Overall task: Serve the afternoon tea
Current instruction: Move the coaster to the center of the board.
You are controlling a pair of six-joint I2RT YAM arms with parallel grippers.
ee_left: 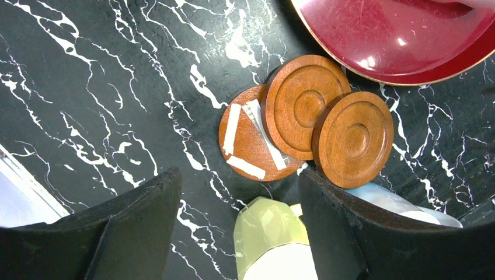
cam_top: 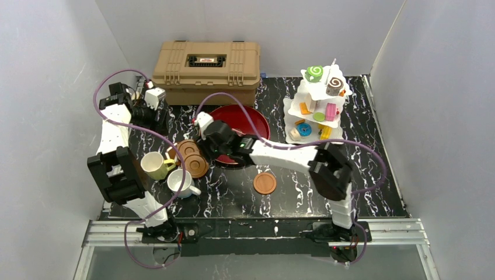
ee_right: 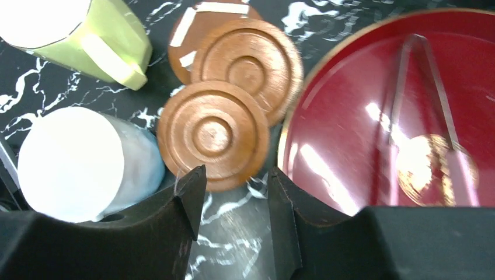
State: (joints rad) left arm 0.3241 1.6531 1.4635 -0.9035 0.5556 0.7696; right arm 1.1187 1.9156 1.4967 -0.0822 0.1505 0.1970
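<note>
Top view, bench (cam_top: 292,198) read as a clock face.

- **2 o'clock:** toy pastries (cam_top: 314,73) sit on a white tiered stand (cam_top: 290,111).
- **12 o'clock:** a tan toolbox (cam_top: 206,64).
- **Centre:** a red plate (cam_top: 248,119) carrying metal tongs (ee_right: 420,87).
- **9 o'clock of the plate:** three overlapping brown coasters (cam_top: 192,157), one bearing white tape strips.
- **8 o'clock:** the pale yellow mug (cam_top: 153,165) and white mug (cam_top: 180,182).
- **6 o'clock:** a lone coaster (cam_top: 265,183).

The right claw (ee_right: 233,198) is parted and empty. Its tips are just short of the nearest coaster, between the white mug and the plate. The left claw (ee_left: 238,181) hangs wide open above the bench and grips nothing.
</note>
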